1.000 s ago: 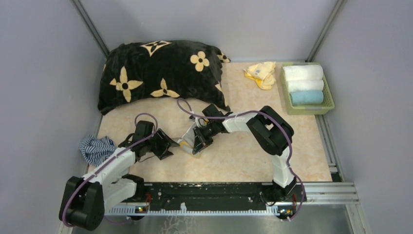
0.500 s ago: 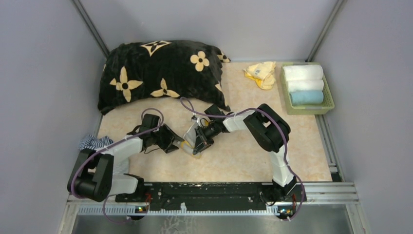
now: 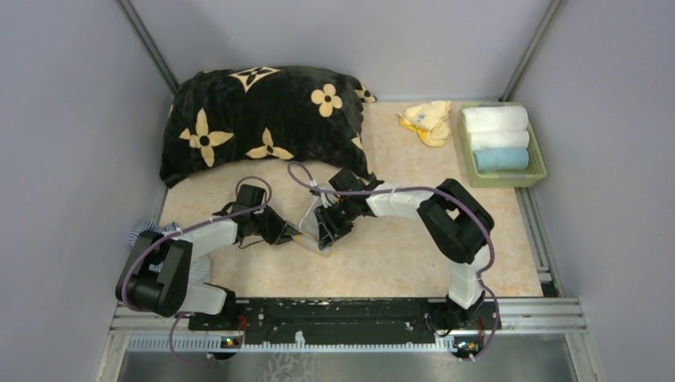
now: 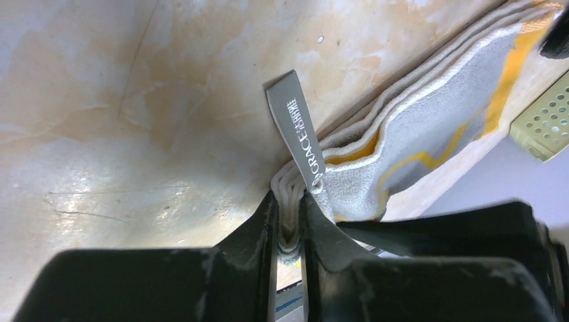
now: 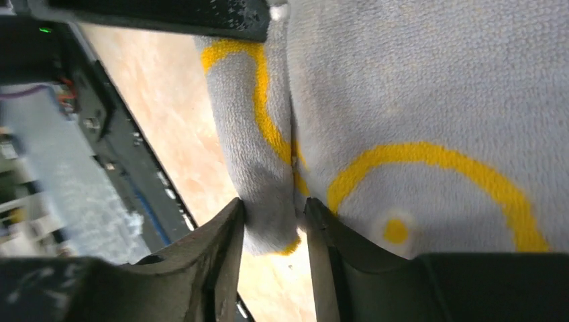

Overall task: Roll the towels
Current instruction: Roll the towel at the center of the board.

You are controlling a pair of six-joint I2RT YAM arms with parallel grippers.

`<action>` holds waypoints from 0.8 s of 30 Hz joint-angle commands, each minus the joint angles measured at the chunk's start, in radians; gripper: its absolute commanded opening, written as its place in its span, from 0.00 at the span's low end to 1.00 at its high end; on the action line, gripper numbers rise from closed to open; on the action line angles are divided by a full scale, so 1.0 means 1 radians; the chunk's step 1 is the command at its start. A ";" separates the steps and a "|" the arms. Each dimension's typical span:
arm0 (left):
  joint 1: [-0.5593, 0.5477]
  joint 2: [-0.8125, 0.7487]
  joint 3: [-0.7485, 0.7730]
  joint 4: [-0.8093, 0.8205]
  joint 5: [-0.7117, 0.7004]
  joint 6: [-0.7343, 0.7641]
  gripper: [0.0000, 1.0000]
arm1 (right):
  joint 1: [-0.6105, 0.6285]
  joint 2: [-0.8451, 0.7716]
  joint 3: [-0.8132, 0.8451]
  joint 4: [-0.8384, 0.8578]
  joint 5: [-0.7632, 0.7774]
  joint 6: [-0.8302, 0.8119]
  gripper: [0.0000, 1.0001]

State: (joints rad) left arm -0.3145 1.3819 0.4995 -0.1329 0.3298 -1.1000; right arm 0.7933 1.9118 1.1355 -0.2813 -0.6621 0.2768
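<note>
R gripper opening, L gripper (image 4: 290, 225) pinched the towel (image 4: 429, 127) edge, prob. to hold it taut for rolling.

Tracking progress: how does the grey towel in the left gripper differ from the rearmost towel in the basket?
The grey towel has yellow markings; the white towel is plain. The grey towel is folded in layers, pinched by left gripper; the white towel is rolled, in the basket.
</note>
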 commanded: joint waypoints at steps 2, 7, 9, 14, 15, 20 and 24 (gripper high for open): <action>-0.006 0.003 0.023 -0.064 -0.042 0.023 0.15 | 0.141 -0.182 0.033 -0.087 0.394 -0.164 0.44; -0.006 0.009 0.027 -0.070 -0.032 0.027 0.15 | 0.278 -0.249 -0.003 -0.052 0.670 -0.245 0.48; -0.006 0.008 0.024 -0.070 -0.031 0.029 0.15 | 0.328 -0.286 -0.020 -0.025 0.765 -0.274 0.48; -0.006 0.003 0.010 -0.059 -0.026 0.025 0.15 | 0.422 -0.268 -0.050 0.037 0.912 -0.313 0.48; -0.006 0.001 0.007 -0.058 -0.025 0.024 0.15 | 0.439 -0.267 -0.054 0.044 0.925 -0.316 0.47; -0.006 -0.009 -0.002 -0.046 -0.029 0.022 0.15 | 0.505 -0.174 -0.065 0.072 1.000 -0.331 0.43; -0.006 -0.006 -0.004 -0.035 -0.022 0.023 0.16 | 0.535 -0.095 -0.073 0.096 1.059 -0.343 0.38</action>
State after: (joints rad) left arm -0.3145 1.3815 0.5117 -0.1577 0.3248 -1.0946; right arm 1.2972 1.7580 1.0714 -0.2485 0.2901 -0.0391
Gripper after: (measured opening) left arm 0.190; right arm 0.402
